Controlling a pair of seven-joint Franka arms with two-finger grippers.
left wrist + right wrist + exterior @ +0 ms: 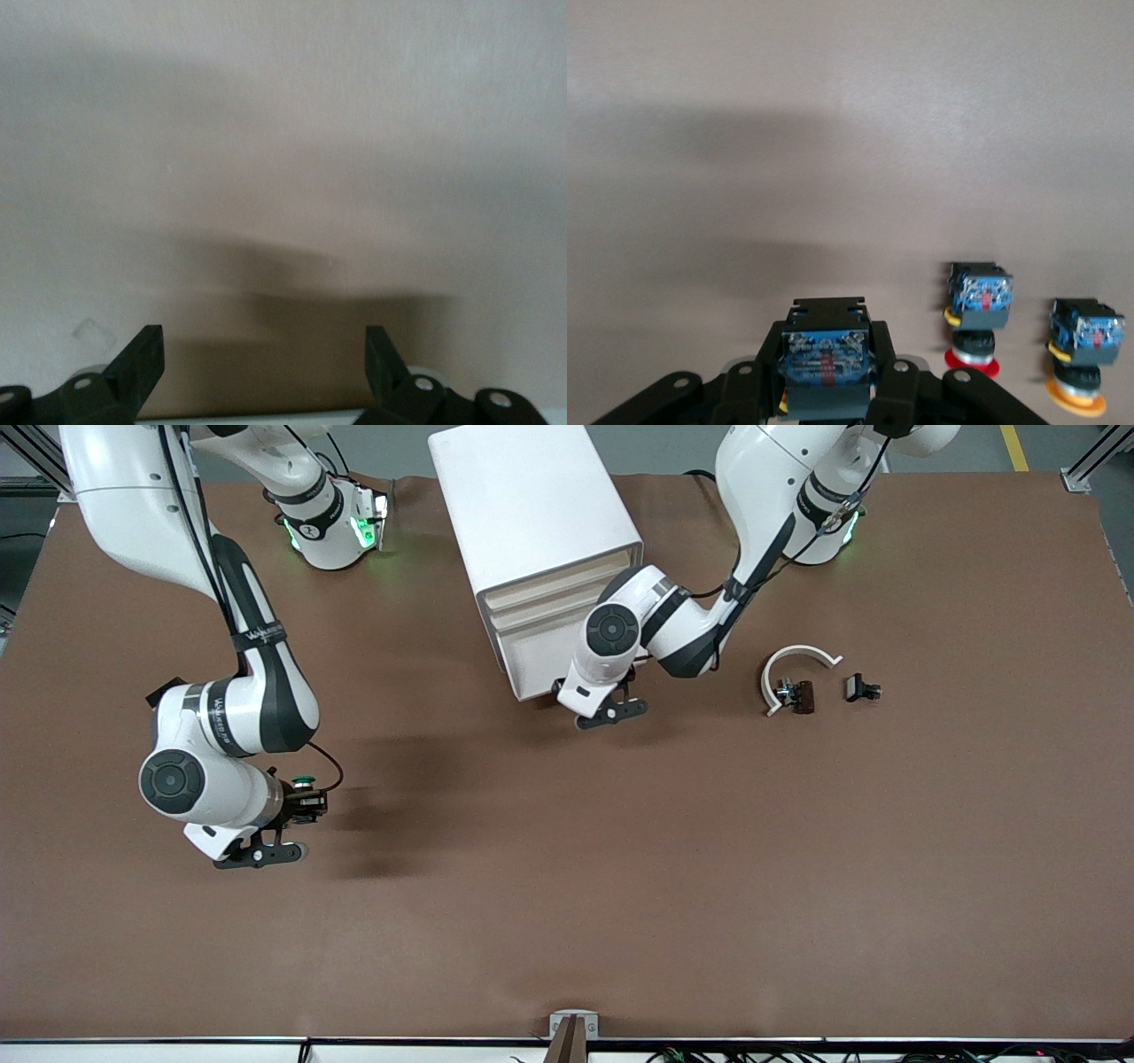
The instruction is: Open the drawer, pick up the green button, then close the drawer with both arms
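Note:
The white cabinet (532,505) stands in the middle of the table, near the robots' bases. Its lowest drawer (534,666) sticks out past the three above it. My left gripper (571,688) is right at that drawer's front, open and empty. In the left wrist view the left gripper (266,363) has its fingers spread before a blurred cream surface. My right gripper (306,802) is over the table toward the right arm's end, shut on the green-capped button (304,782). The right wrist view shows the button's black-and-blue body (826,363) between the right gripper's (826,390) fingers.
In the right wrist view a red-capped button (974,319) and a yellow-capped button (1085,354) lie on their sides on the table beside the held one. Toward the left arm's end lie a white curved piece (797,660), a dark part (802,696) and a black clip (861,688).

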